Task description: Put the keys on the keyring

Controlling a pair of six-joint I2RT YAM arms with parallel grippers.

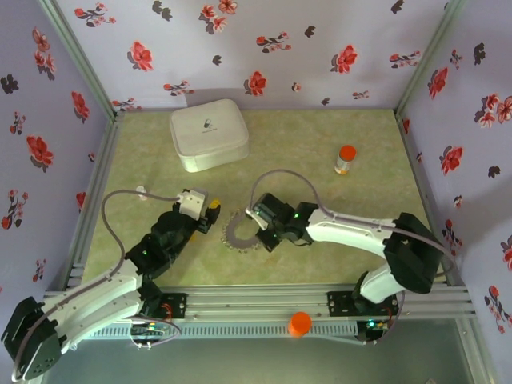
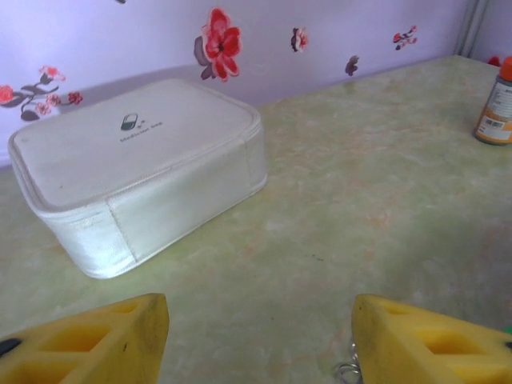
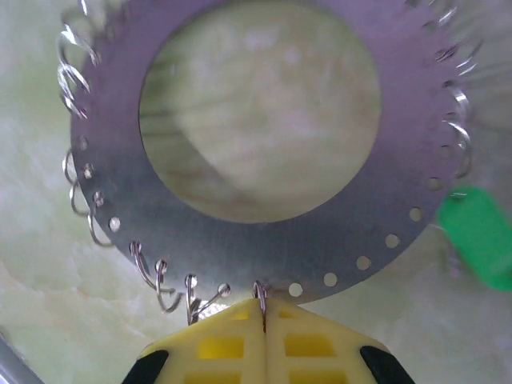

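Right fingers [image 3: 308,346] pressed together on a wire loop at the keyring's [image 3: 264,236] rim; left fingers [image 2: 88,336] apart, empty.
Right wrist view: green key [image 3: 480,236] just beside the keyring. Top view: keyring flat on the pale green bench [image 1: 304,152], white box [image 1: 208,134] and bottle [image 1: 345,160] well beyond it, floral walls [image 1: 320,48] around.

Keyring [image 1: 232,236] before box [image 1: 208,134], bottle [image 1: 345,159] further right.
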